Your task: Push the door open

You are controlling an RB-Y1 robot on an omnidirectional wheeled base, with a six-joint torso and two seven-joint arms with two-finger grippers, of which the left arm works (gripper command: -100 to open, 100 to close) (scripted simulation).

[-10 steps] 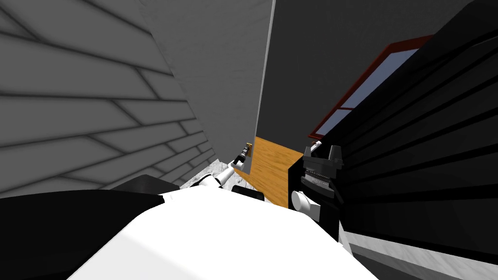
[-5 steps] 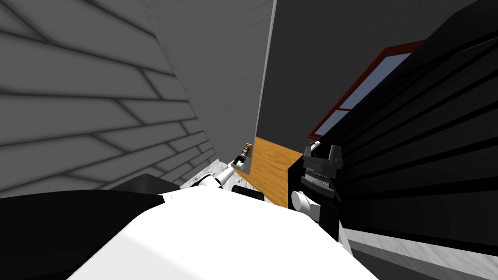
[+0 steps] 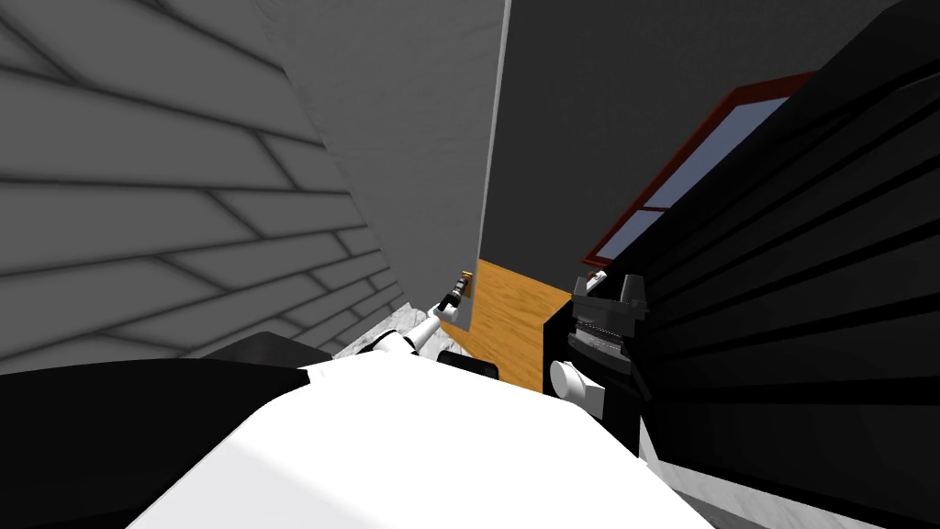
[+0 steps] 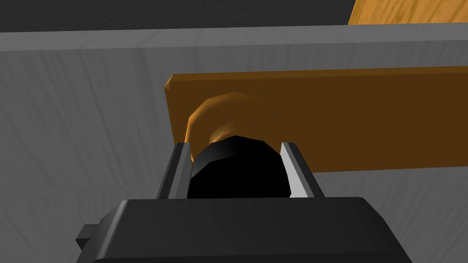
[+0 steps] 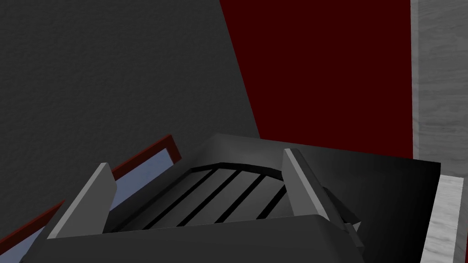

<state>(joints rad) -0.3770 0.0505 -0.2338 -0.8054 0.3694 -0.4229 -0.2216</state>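
The left gripper (image 4: 235, 145) pinches a black door knob (image 4: 235, 171) between its two fingers, the knob standing out from a brown plate (image 4: 365, 118) on the grey door (image 4: 91, 114) straight ahead of the gripper. The right gripper (image 5: 196, 160), fingers spread, is raised beside a dark slatted panel (image 3: 808, 275).

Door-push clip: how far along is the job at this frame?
Done: the left gripper is shut on the black knob of the grey door. In hand: the door looks ajar, wood floor showing past its edge. Left: pushing it wider. The right gripper hangs open, unused.
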